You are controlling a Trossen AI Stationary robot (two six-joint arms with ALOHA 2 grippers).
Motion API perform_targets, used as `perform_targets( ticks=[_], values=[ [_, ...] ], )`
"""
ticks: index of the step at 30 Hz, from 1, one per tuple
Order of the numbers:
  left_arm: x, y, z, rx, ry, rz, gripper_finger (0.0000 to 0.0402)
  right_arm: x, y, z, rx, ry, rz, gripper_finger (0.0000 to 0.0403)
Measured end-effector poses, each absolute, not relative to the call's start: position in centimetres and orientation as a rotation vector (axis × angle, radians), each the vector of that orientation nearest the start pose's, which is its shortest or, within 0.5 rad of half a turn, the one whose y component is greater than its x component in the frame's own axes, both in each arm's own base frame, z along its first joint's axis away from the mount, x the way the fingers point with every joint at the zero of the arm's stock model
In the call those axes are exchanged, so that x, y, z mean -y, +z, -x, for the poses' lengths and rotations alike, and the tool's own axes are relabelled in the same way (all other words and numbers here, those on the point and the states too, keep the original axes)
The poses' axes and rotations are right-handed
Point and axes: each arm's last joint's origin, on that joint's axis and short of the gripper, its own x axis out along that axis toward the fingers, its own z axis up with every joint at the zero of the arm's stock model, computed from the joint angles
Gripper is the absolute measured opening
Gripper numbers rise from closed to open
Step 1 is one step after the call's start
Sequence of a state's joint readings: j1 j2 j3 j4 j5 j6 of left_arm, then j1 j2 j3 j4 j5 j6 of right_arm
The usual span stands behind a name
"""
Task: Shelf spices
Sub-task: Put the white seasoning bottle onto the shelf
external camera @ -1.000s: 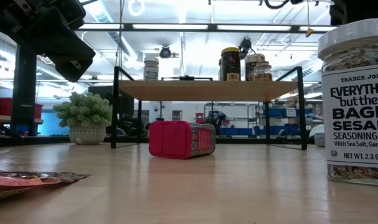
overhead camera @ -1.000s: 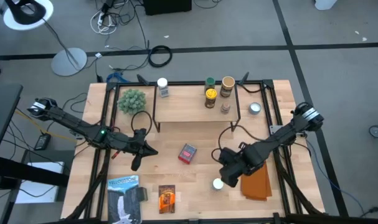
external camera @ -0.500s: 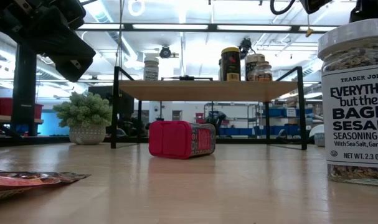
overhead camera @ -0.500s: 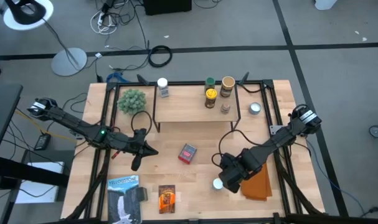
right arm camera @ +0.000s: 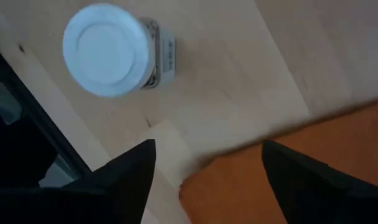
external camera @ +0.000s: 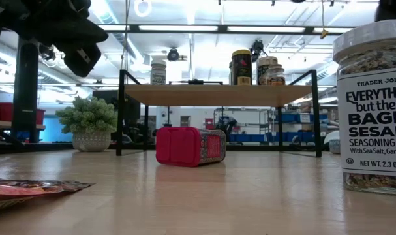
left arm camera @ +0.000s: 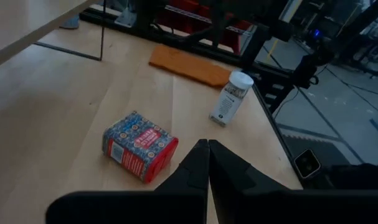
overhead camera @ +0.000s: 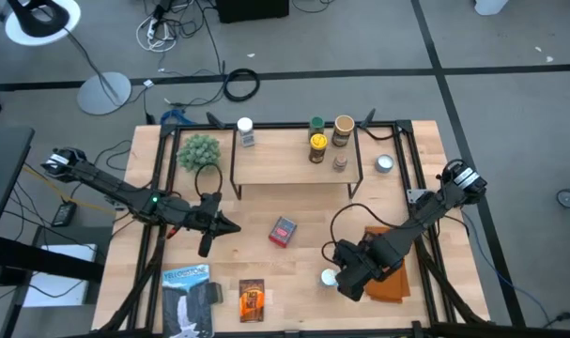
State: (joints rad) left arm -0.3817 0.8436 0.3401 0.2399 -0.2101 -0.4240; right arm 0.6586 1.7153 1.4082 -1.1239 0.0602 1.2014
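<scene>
Your right hand (overhead camera: 346, 279) hangs above the white-lidded jar (overhead camera: 329, 277) — fingers spread, empty. Grasp step: lower around it, close. Left hand (overhead camera: 206, 246) pinched closed, holding nothing — waiting mid-worktop.

table (overhead camera: 294, 202): red box (overhead camera: 283, 231), cloth (overhead camera: 390, 272) | shelf (overhead camera: 285, 161): jars (overhead camera: 328, 138) (five)

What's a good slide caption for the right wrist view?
Right gripper, fingers open, above the white-lidded seasoning jar standing beside the orange cloth.

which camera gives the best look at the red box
The left wrist view: the red box lies whole and close, label readable. The low view shows its end and side, the high view a small patch; the right wrist view misses it.
</scene>
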Motion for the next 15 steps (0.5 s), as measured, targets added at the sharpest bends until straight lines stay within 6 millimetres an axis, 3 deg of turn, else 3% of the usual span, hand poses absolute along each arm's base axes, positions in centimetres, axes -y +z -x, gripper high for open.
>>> perform_targets(
  ticks=[7, 15],
  values=[
    [6.2, 21.2, -17.0, -0.269, -0.118, 0.349, 0.0015, -21.2, 25.2, -24.3, -1.300, -0.406, -0.435, 0.0288],
    [6.2, 21.3, -17.1, -0.254, -0.121, 0.354, 0.0015, -21.5, 25.3, -24.1, -1.229, -0.432, -0.397, 0.0268]
  ],
)
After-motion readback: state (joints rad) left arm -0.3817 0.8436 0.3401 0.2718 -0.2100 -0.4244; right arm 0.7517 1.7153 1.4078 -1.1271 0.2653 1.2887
